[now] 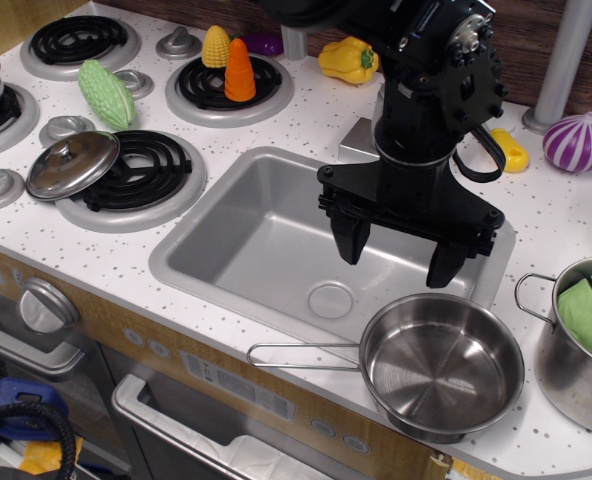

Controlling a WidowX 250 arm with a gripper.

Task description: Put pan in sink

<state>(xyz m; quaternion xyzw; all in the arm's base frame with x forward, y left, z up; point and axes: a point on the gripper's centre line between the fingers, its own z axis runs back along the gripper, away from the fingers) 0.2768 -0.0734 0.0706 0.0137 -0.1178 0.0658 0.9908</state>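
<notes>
The pan [442, 366] is a shallow shiny steel pan resting on the white counter at the sink's front right corner, partly overhanging the counter's front edge. Its long wire handle [301, 356] points left along the sink's front rim. The sink [266, 240] is a grey basin with a round drain [330, 299], nothing in it. My gripper [397, 252] hangs over the right part of the sink, just behind the pan. Its two black fingers are spread apart and hold nothing.
A steel pot [582, 345] with a green thing inside stands right of the pan. A flat lid [72, 165] lies on the front right burner. A green vegetable [107, 94], corn [216, 46], carrot [240, 72], yellow pepper [349, 60] and purple onion [578, 142] lie around the back.
</notes>
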